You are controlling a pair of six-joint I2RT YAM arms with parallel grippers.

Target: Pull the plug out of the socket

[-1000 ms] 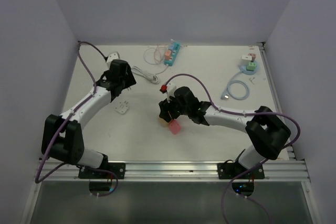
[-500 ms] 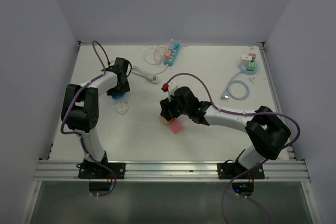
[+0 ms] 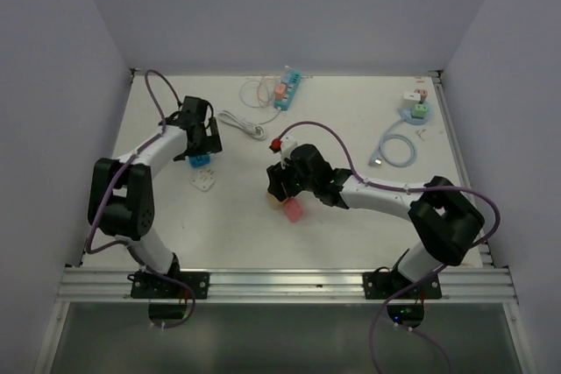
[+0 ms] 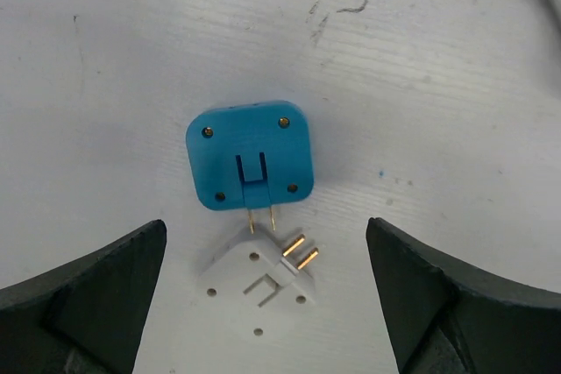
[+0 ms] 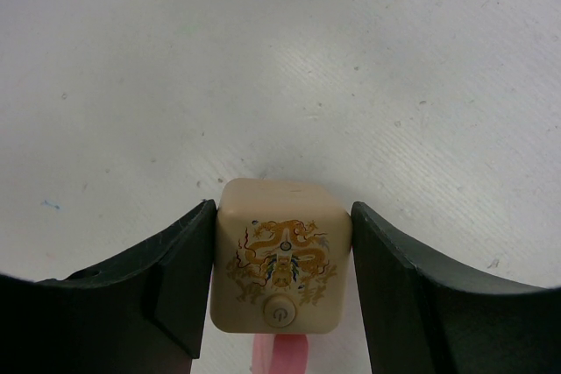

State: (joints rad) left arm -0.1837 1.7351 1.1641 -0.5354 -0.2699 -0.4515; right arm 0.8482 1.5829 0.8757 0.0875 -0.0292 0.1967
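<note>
Work looks unfinished: right end effector (image 5: 282, 216) clamps a beige socket cube (image 5: 280, 256), pink plug (image 5: 280, 356) seemingly attached toward its palm, while left end effector (image 4: 263, 234) gapes above a blue plug (image 4: 250, 153).

The left arm (image 3: 149, 153) rises from its base at the near left, folds at a raised elbow and stretches its forearm away and to the right. Its wrist bends down, so the left gripper (image 4: 266, 223) points at the table from above, the two dark fingers (image 4: 96, 286) spread wide with nothing between them. The right arm (image 3: 386, 194) folds at a high elbow near its base and reaches its forearm left toward the table's middle. The right gripper (image 5: 280, 216) points downward, its fingers (image 5: 175, 278) pressed against both sides of a socket cube (image 5: 280, 256).
</note>
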